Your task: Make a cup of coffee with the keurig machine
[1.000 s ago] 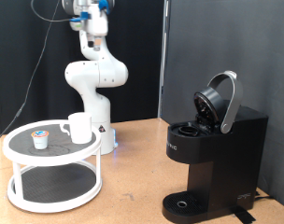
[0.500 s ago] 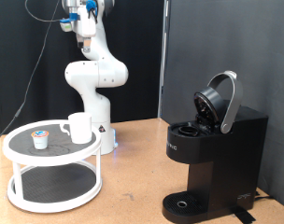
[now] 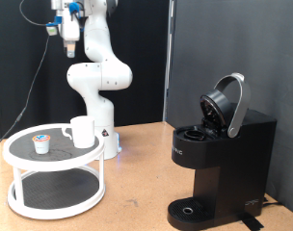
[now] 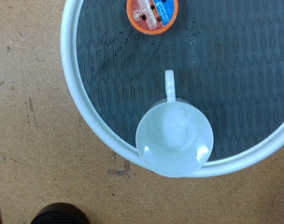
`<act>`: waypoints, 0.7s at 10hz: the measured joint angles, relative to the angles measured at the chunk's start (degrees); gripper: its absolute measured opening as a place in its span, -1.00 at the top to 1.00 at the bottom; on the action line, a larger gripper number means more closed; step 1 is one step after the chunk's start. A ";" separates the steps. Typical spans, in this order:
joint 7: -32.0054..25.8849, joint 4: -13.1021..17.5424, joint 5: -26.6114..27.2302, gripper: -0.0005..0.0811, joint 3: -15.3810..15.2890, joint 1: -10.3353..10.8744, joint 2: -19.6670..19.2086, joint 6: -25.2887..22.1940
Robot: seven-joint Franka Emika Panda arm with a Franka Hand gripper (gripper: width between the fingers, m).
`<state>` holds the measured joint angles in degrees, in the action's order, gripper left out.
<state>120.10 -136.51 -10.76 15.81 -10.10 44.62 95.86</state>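
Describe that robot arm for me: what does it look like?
The arm is glossy white, built from rounded, bulbous segments. Near its top end sit blue parts, with thin dark cables looping away. The gripper is too small to make out clearly.

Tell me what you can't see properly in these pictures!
- The pincer: tiny at the exterior view's top, so open or shut is unclear; absent from the wrist view.
- Inside the cup: blurred in the wrist view, contents unclear.
- The pod lid's print: too small in both views.
- The keurig machine: its brew chamber is too dark in the exterior view.
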 joint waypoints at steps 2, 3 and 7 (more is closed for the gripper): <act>-0.53 -0.03 -0.34 -0.81 1.16 -0.03 -0.16 0.30; -0.53 -0.05 -0.67 -0.81 1.23 -0.03 -0.49 0.24; -3.32 -0.10 -0.73 -0.81 2.08 0.04 -0.80 0.26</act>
<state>116.78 -136.60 -11.49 17.88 -10.06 43.81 96.12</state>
